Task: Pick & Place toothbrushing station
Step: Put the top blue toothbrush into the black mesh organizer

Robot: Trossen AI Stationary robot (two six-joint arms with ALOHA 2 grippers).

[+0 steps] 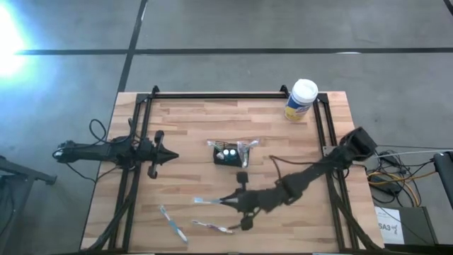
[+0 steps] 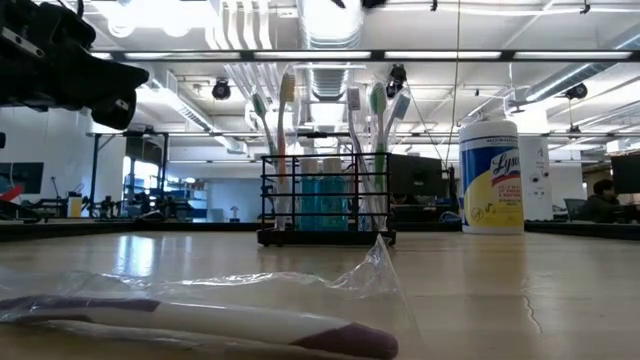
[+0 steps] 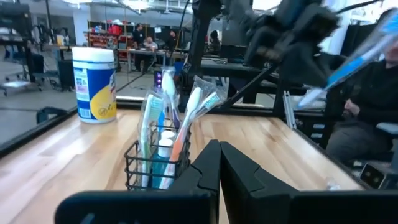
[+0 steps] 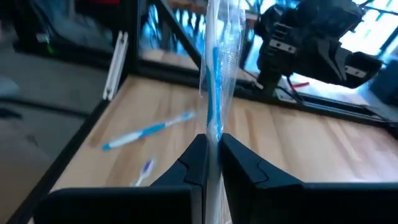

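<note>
Wrapped toothbrush (image 4: pixel 214 74) pinched in right end effector (image 4: pixel 212 146); toothbrushing station (image 1: pixel 228 155) apart, probably untouched.

Two dark jointed arms; black angular wedge-shaped jaws, black cables trailing behind

Bright overhead lights; floor glare; wrist views blurred.

Robotics lab or workshop in a large open industrial hall. Indicated by: exposed ceiling ducts (image 2: pixel 330 25) and strip lights overhead; polished concrete floor (image 1: pixel 226 35) with dark marking lines; butcher-block table (image 1: pixel 212 113) in a black metal frame (image 1: pixel 212 94); loose cables (image 1: pixel 396 173) beside the table; red shelving (image 3: pixel 102 37) and seated people (image 3: pixel 146 45) at distant benches.
</note>
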